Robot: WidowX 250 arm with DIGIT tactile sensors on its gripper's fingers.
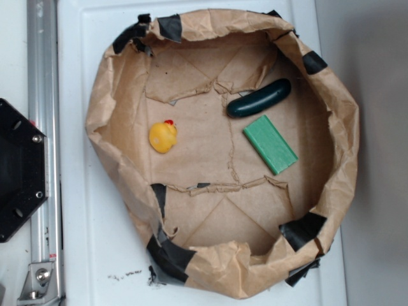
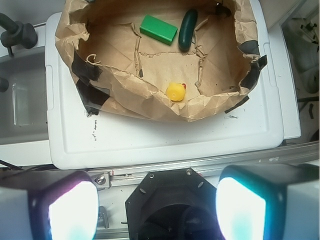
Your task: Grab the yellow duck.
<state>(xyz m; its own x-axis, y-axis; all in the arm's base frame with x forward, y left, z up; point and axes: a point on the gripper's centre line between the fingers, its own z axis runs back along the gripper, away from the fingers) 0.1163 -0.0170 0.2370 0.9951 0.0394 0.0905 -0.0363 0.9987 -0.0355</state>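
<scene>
Starting with the exterior view, the yellow duck sits on the floor of a crumpled brown paper basin patched with black tape, toward the basin's left wall and apart from it, with its small red mark at the upper side. A dark green cucumber-shaped toy and a green block lie well apart from it toward the right wall, the two just beside each other. The basin rests on a white tray. No gripper appears in this view; only a black base plate shows at the left edge. By its look the duck is judged a light, soft, hollow toy with a smooth rounded skin, likely to squirm out of a shallow pinch; the body below the head, across its widest part, is the recommended hold. In the wrist view, the duck lies close behind the basin's near wall, which partly screens its lower side, so a steep approach from above is advised. The gripper shows two pale, blurred fingers at the bottom corners, spread wide, with nothing between them and touching nothing, well short of the duck.
</scene>
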